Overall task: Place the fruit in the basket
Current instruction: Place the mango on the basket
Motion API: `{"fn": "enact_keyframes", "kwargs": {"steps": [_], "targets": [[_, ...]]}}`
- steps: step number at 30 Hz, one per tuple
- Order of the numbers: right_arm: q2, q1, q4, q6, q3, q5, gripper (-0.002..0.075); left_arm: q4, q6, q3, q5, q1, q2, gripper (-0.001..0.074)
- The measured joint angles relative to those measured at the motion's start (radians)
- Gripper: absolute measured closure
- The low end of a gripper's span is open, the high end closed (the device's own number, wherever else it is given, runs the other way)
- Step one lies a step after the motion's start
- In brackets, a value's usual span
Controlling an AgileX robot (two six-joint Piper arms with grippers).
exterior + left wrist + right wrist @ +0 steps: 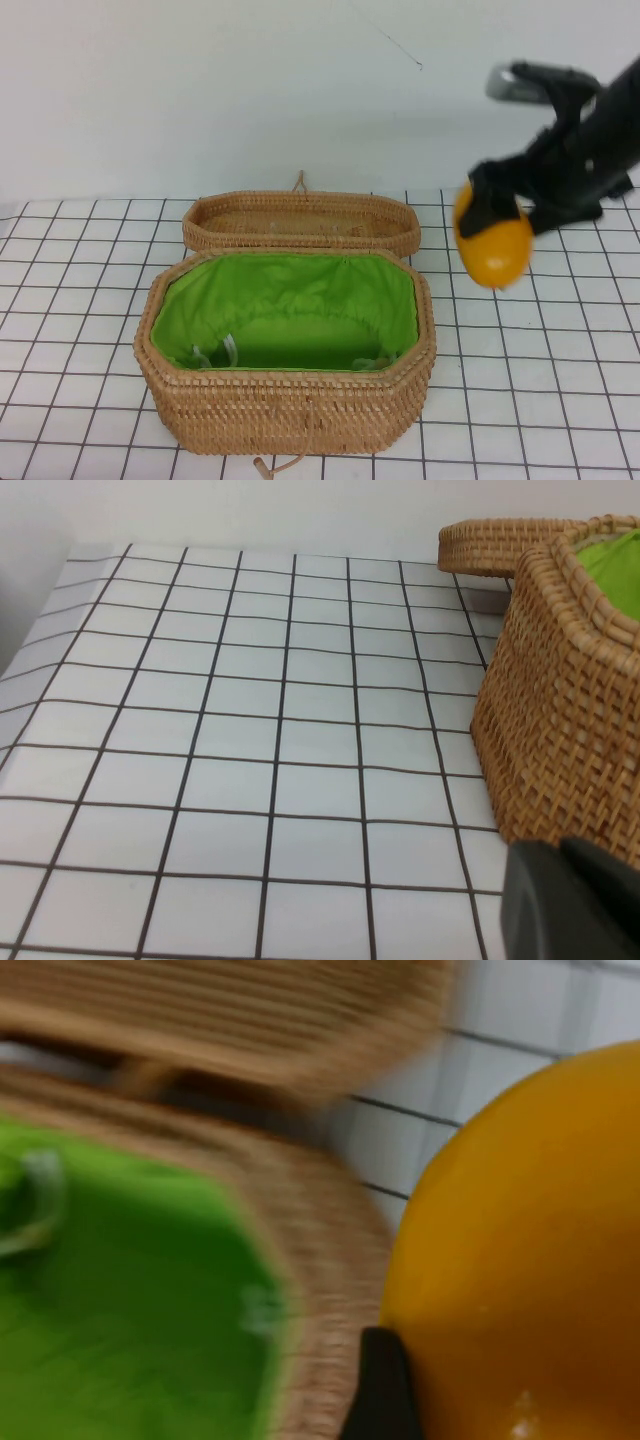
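The fruit (pixel 497 252), a glossy orange-yellow oblong, hangs in the air just right of the basket's (pixel 290 405) right rim, above the table. My right gripper (pixel 495 222) is shut on its upper part. In the right wrist view the fruit (pixel 520 1250) fills the right side, with one dark finger (pixel 380 1390) against it, beside the basket's rim (pixel 320 1260) and green lining (pixel 130 1290). The basket is open, and nothing but folds of lining shows inside. My left gripper (pixel 575 900) is low, close by the basket's outer wall (pixel 570 710); it is out of the high view.
The basket's wicker lid (pixel 300 222) lies open flat behind it, also in the left wrist view (pixel 500 545). The table is a white cloth with a black grid (pixel 540 380). A white wall stands behind.
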Motion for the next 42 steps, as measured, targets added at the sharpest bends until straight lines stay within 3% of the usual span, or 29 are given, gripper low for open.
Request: {"fn": "enact_keyframes", "kwargs": {"steps": [1,4,6,7,8,12,15,21,22,23,28,31,37,42], "targets": [[0.0,0.0,0.056,-0.127,-0.038,0.041,0.02,0.0,0.0,0.0,0.0,0.0,0.0,0.0734],[0.0,0.012,0.22,-0.194,-0.124,0.058,0.02,0.0,0.0,0.0,0.0,0.0,0.0,0.0734],[0.0,0.033,0.29,-0.376,-0.169,0.079,0.02,0.0,0.0,0.0,0.0,0.0,0.0,0.0734],[0.0,0.048,0.314,-0.446,-0.184,0.079,0.0336,0.0,0.0,0.0,0.0,0.0,0.0,0.0734],[0.0,0.062,0.327,-0.509,-0.192,0.079,0.02,0.0,0.0,0.0,0.0,0.0,0.0,0.0734],[0.006,0.14,0.325,-0.776,-0.197,0.076,0.02,0.0,0.0,0.0,0.0,0.0,0.0,0.0734],[0.033,0.202,0.299,-0.859,-0.197,0.074,0.02,0.0,0.0,0.0,0.0,0.0,0.0,0.0734],[0.14,0.296,0.191,-0.868,-0.197,0.065,0.02,0.0,0.0,0.0,0.0,0.0,0.0,0.0734],[0.16,0.309,0.169,-0.858,-0.197,0.065,0.0335,0.0,0.0,0.0,0.0,0.0,0.0,0.0734],[0.177,0.318,0.142,-0.835,-0.197,0.061,0.02,0.0,0.0,0.0,0.0,0.0,0.0,0.0734],[0.262,0.33,0.093,-0.646,-0.197,0.045,0.0189,0.0,0.0,0.0,0.0,0.0,0.0,0.0734],[0.294,0.328,0.067,-0.552,-0.197,0.041,0.0131,0.0,0.0,0.0,0.0,0.0,0.0,0.0734],[0.296,0.328,0.073,-0.528,-0.216,0.073,0.0022,0.0,0.0,0.0,0.0,0.0,0.0,0.0734],[0.296,0.328,0.053,-0.459,-0.316,0.186,0.0041,0.0,0.0,0.0,0.0,0.0,0.0,0.0734]]}}
